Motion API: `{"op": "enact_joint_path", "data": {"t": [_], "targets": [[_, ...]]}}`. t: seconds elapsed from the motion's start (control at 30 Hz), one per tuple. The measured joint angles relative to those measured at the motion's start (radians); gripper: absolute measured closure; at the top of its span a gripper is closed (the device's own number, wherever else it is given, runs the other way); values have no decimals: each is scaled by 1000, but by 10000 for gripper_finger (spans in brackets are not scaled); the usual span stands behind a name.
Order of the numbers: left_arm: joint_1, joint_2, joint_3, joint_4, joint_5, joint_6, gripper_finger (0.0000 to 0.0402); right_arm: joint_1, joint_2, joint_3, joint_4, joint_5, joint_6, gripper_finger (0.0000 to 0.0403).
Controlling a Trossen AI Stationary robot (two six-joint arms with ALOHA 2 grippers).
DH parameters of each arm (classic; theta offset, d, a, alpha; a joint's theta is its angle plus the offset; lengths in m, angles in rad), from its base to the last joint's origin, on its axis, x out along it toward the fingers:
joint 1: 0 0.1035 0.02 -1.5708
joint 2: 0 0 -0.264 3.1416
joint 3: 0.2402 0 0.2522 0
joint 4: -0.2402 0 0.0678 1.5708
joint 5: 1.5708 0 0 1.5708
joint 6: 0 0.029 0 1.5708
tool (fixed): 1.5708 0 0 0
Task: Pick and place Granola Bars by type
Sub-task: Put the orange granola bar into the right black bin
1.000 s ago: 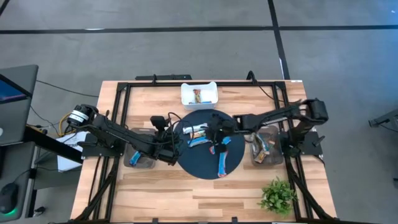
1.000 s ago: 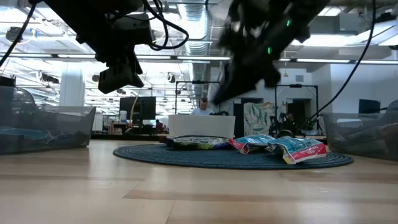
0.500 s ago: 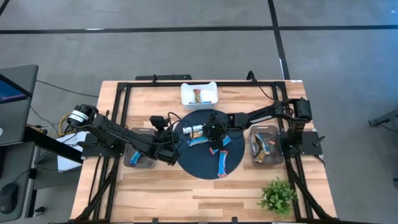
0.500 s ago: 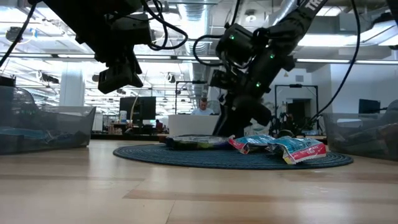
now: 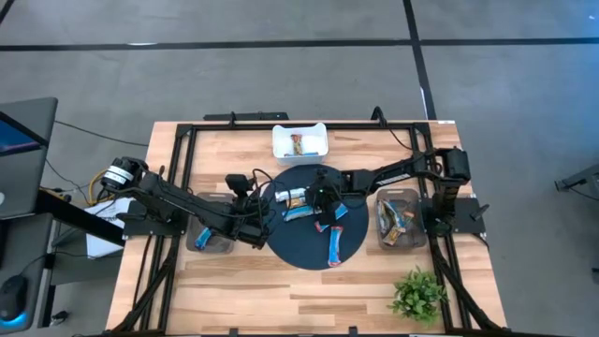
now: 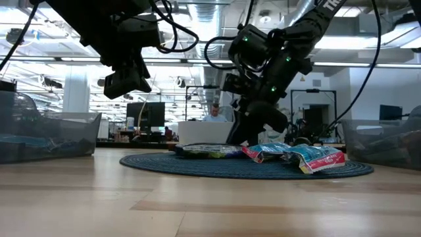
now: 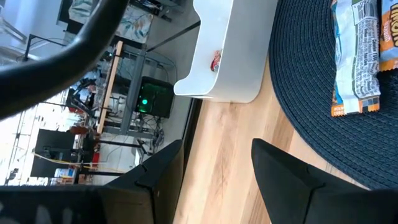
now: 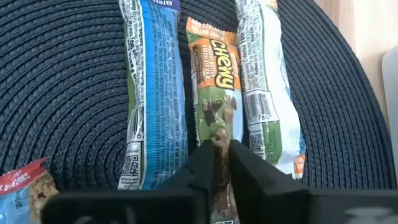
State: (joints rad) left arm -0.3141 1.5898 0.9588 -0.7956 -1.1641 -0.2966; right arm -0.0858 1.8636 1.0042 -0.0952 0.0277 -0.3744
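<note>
Three granola bars lie side by side on the round dark mat (image 8: 74, 93): a blue one (image 8: 155, 93), an orange and brown one (image 8: 217, 74) and a white and blue one (image 8: 267, 87). A red-ended bar (image 8: 22, 180) lies nearby. In the high view more bars (image 5: 335, 245) lie on the mat (image 5: 309, 253). My right gripper (image 8: 222, 168) (image 5: 321, 198) is down on the mat, shut on the orange bar. My left gripper (image 7: 217, 174) (image 5: 262, 192) hangs open above the mat's left edge, holding nothing. My right gripper pinches the orange and brown bar near its middle between its two fingers (image 8: 200, 163). It comes from above, slanting down, and its fingers lie along the bar. The bar lies flat on the mat between its two neighbours.
A white bin (image 5: 299, 140) with a bar in it stands at the mat's far side. Clear bins holding bars sit left (image 5: 211, 239) and right (image 5: 398, 220) of the mat. A small plant (image 5: 418, 295) stands at the near right corner. A black frame (image 5: 178, 168) rings the table.
My right gripper came down and toward the table's left, from above the mat onto the row of bars. It has kept still there for the last half second. The bars have not moved.
</note>
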Motion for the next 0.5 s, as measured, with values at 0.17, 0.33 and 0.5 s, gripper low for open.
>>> {"op": "enact_joint_path", "data": {"t": [0.17, 0.33, 0.5], "targets": [[0, 0, 0, 0, 0, 0, 216, 3, -1, 0, 0, 0, 0, 395], [0, 0, 0, 0, 0, 0, 216, 19, -21, -2, -23, 0, -1, 400], [0, 0, 0, 0, 1, -2, 216, 44, -115, -2, -71, -3, 0, 402]]}}
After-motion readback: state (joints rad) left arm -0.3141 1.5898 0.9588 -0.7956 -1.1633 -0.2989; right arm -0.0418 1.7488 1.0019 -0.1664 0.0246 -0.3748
